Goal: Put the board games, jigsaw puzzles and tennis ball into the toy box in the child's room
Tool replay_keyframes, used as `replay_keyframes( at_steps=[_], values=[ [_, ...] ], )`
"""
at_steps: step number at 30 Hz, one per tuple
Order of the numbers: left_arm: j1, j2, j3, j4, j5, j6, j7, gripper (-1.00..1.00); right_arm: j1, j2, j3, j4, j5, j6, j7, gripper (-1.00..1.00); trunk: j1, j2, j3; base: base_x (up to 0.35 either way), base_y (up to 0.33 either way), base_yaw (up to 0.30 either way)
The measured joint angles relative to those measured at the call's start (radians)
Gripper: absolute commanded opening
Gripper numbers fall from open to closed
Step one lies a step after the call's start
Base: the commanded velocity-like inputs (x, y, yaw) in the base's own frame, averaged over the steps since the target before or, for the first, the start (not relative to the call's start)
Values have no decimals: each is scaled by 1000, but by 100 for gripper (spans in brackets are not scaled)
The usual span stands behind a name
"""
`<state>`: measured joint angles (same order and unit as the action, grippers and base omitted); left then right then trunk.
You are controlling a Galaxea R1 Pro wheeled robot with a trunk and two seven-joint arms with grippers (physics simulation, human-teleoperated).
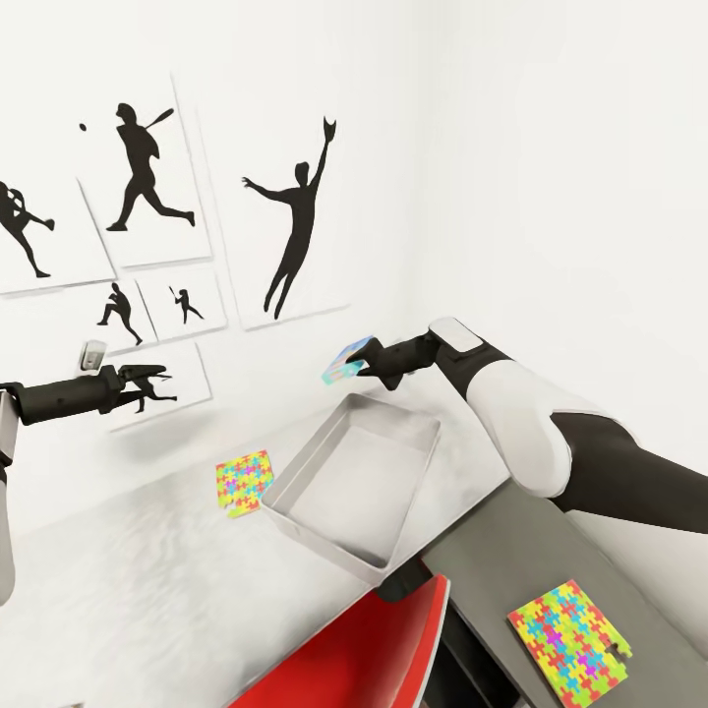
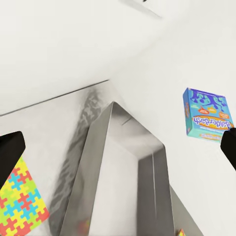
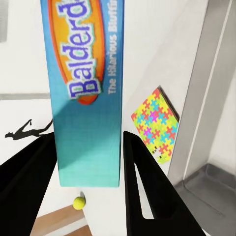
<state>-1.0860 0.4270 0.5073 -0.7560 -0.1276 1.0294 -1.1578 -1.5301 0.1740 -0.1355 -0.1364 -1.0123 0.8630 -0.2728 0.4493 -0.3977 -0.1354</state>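
My right gripper (image 1: pixel 366 368) is shut on a blue board game (image 1: pixel 348 358), held in the air just beyond the far corner of the grey toy box (image 1: pixel 295 472). The game's lettered face (image 3: pixel 88 88) sits between the dark fingers (image 3: pixel 147 191). My left gripper (image 1: pixel 149 378) hovers open and empty to the left, near the wall. One jigsaw puzzle (image 1: pixel 243 482) lies on the pale table (image 1: pixel 118 580) beside the box, another (image 1: pixel 570 644) on the dark-grey section. A small tennis ball (image 3: pixel 79 202) shows below the game. The bed is out of view.
A red chair (image 1: pixel 364 649) stands tucked under the table's near edge, below the toy box. The white wall behind carries several black silhouette posters (image 1: pixel 295 226). The toy box's inside (image 2: pixel 142 172) looks bare.
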Motion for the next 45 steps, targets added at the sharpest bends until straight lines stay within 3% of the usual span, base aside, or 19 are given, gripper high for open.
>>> replay_keyframes(
  at_steps=[37,45],
  values=[
    [0,-1,0,0,0,0,0,100,0,0,0,14,7,-5,-19,-100,0,0,0,0,0,0],
    [0,-2,0,0,2,0,0,100,2,0,5,35,8,-1,-135,-100,0,0,0,0,0,0]
  ],
)
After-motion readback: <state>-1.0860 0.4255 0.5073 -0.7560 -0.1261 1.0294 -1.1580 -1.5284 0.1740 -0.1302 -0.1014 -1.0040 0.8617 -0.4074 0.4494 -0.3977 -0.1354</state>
